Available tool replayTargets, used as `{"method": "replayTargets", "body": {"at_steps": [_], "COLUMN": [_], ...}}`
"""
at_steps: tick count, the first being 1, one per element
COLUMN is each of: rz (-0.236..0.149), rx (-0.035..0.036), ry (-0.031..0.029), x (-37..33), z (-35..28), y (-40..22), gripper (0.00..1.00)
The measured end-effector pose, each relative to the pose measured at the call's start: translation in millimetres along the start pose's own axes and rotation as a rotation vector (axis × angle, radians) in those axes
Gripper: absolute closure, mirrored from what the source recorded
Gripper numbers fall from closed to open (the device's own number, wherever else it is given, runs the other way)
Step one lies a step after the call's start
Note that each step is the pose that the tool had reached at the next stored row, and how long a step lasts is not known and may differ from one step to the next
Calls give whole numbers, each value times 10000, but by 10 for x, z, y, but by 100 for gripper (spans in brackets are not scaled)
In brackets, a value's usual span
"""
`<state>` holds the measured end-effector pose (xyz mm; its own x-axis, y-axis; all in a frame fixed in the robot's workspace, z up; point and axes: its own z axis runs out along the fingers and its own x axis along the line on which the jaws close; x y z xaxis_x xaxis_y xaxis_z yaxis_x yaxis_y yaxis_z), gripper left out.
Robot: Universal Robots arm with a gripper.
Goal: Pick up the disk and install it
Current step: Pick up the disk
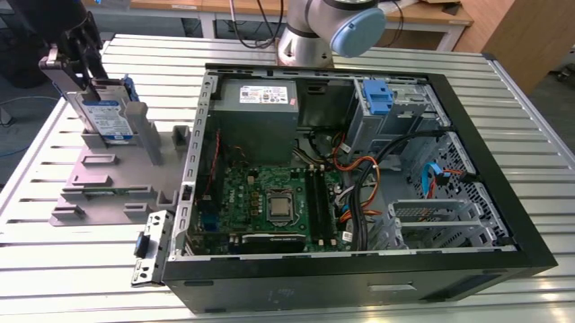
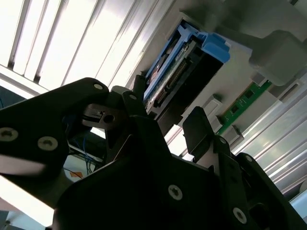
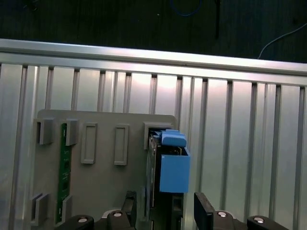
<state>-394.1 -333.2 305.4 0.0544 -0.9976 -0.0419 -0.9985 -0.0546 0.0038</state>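
The disk (image 1: 106, 116) stands on edge in a slot of the grey holder (image 1: 108, 176) at the exterior view's left, silver-grey with a white-and-blue label and a blue bracket. My gripper (image 1: 88, 75) hangs right above its top edge. In both wrist views the disk (image 3: 168, 178) (image 2: 175, 72) sits between my two black fingers (image 3: 204, 213), with a gap on each side. The gripper (image 3: 165, 211) (image 2: 168, 112) is open and straddles the disk's upper end without gripping it.
An open computer case (image 1: 508, 208) lies flat to the exterior view's right of the holder, with a motherboard (image 1: 274, 202), a grey power supply (image 1: 256, 101) and a drive bay with a blue latch (image 1: 379, 97). A green memory stick (image 3: 62, 172) sits in the holder. A metal bracket (image 1: 151, 247) lies by the case.
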Motion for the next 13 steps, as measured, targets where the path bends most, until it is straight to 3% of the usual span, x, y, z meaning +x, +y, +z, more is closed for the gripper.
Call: {"method": "replayTargets", "body": {"at_steps": [10, 13], "rz": [0, 0], "rx": [2, 2], "ry": [-1, -1], "x": [0, 0], "z": [-3, -3], "y": [0, 0], "gripper": [43, 55]}}
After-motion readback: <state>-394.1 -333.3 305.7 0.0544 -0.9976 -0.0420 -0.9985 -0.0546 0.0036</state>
